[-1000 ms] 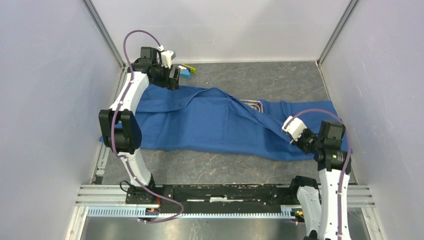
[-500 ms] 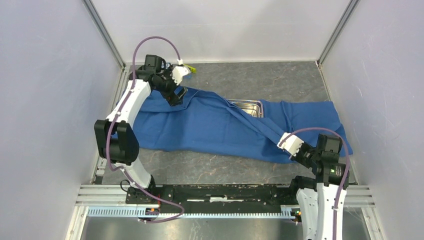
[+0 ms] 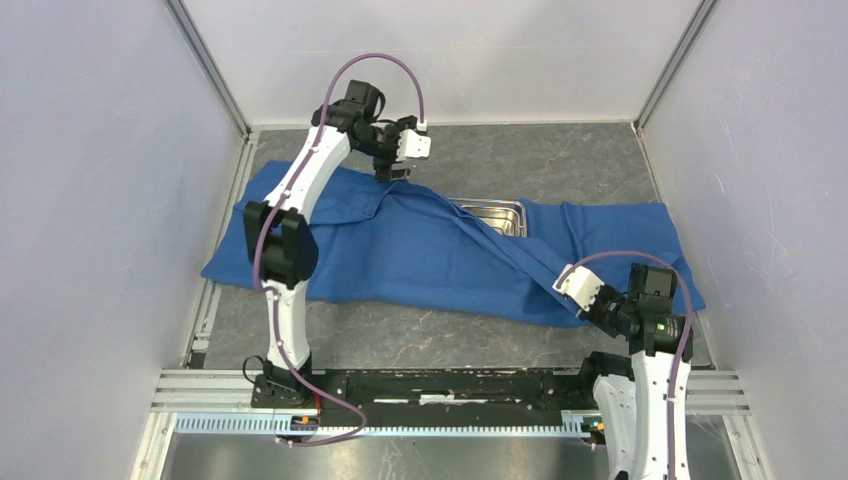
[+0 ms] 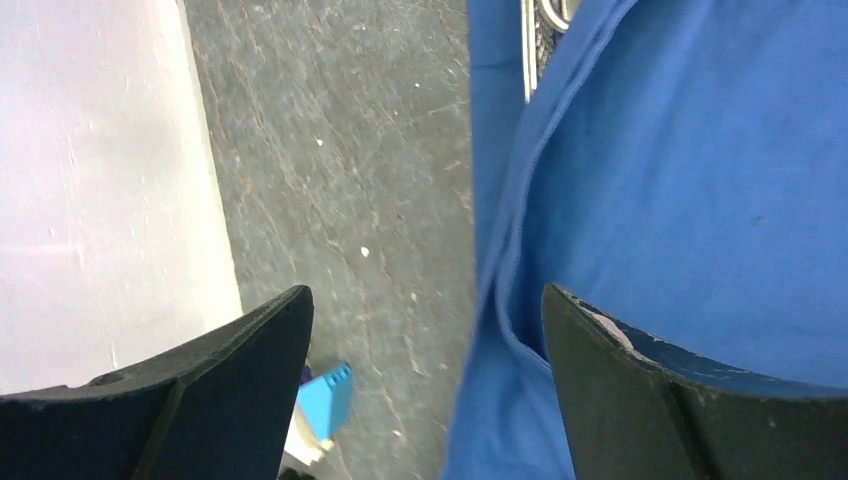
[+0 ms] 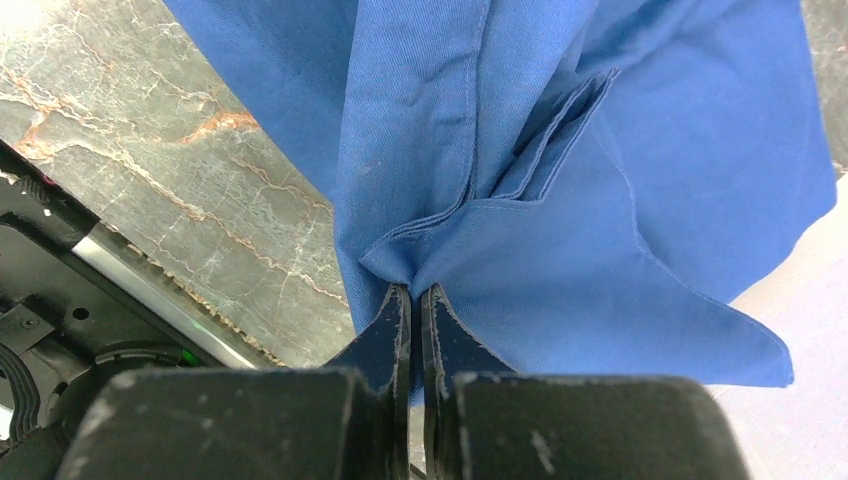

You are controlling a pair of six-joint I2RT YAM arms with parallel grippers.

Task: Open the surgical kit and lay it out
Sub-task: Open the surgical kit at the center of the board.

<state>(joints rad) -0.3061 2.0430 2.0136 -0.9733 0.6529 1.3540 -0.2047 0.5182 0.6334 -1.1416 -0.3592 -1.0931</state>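
Blue cloth wrap (image 3: 400, 250) half-covers a rectangular steel pan (image 3: 497, 213). Nearer than the pan, the right claw (image 5: 413, 295) pinches a cloth fold; beyond-left of it, the left claw (image 4: 425, 300) gapes empty.

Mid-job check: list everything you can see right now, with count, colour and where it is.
cloth: one, blue, spread across the table, a fold stretched toward the near right
pan: one, steel, far middle, partly under the cloth
block: one, blue and white, on the table by the cloth's far edge
table: one, grey marbled
left tool: one, black, open, over the cloth's far edge
right tool: one, black, shut on a cloth fold, near right
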